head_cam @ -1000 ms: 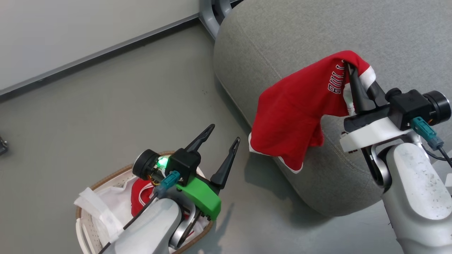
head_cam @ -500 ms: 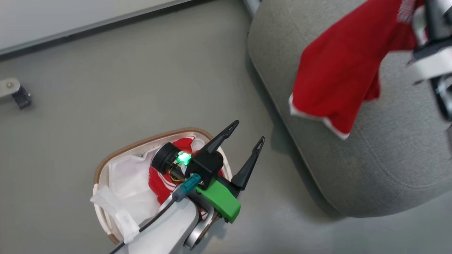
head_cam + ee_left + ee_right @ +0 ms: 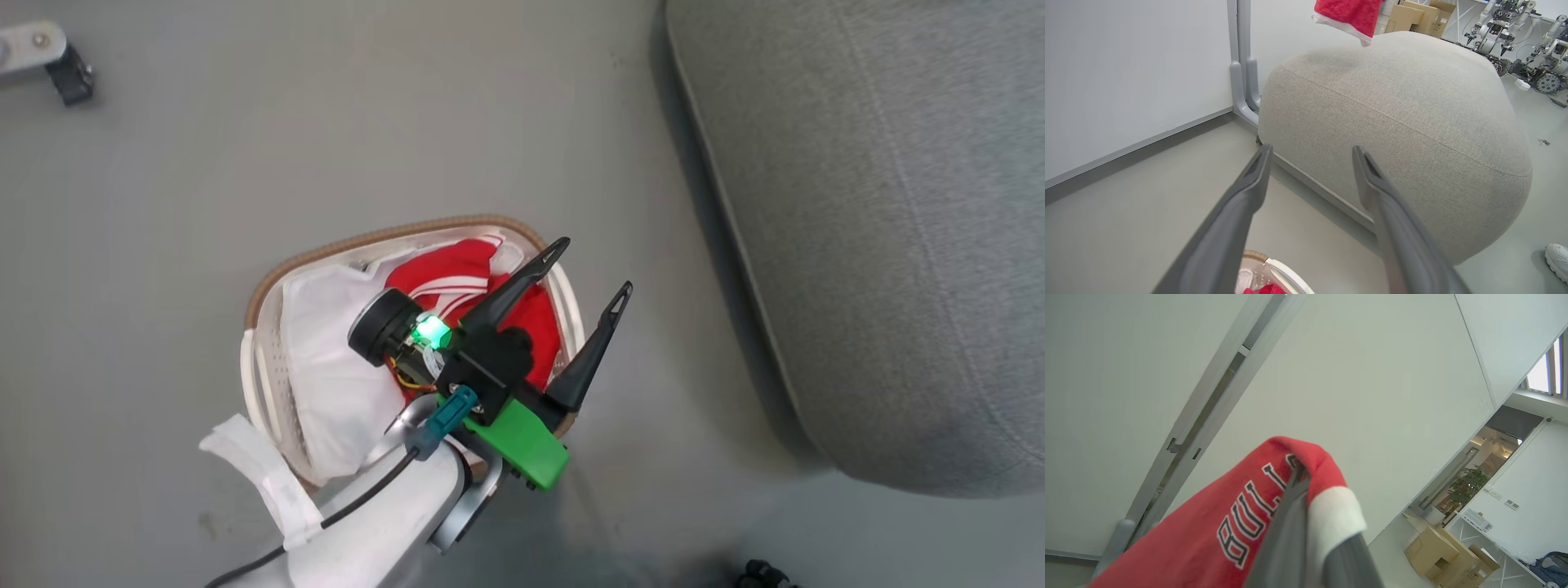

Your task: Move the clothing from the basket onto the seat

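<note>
The cream basket (image 3: 263, 384) with a brown rim stands on the floor left of the grey seat (image 3: 882, 229). Red clothing (image 3: 445, 273) with white stripes lies in it beside a white cloth (image 3: 335, 359). My left gripper (image 3: 595, 265) hovers open over the basket's right rim, with nothing between its fingers. In the left wrist view the left gripper (image 3: 1311, 148) points at the seat (image 3: 1404, 106), and a red garment (image 3: 1349, 14) hangs above that seat. My right gripper (image 3: 1298, 473) is shut on this red garment (image 3: 1208, 539), which has white trim and lettering.
A grey caster foot (image 3: 49, 57) sits on the floor at far left. A white wall with a grey post (image 3: 1243, 81) stands behind the seat. Cardboard boxes (image 3: 1421, 14), other robots (image 3: 1515, 32) and a person's shoe (image 3: 1557, 261) lie beyond it.
The head camera has swung down and left, so the right arm and its red garment have left that view. The left gripper stays open over the basket.
</note>
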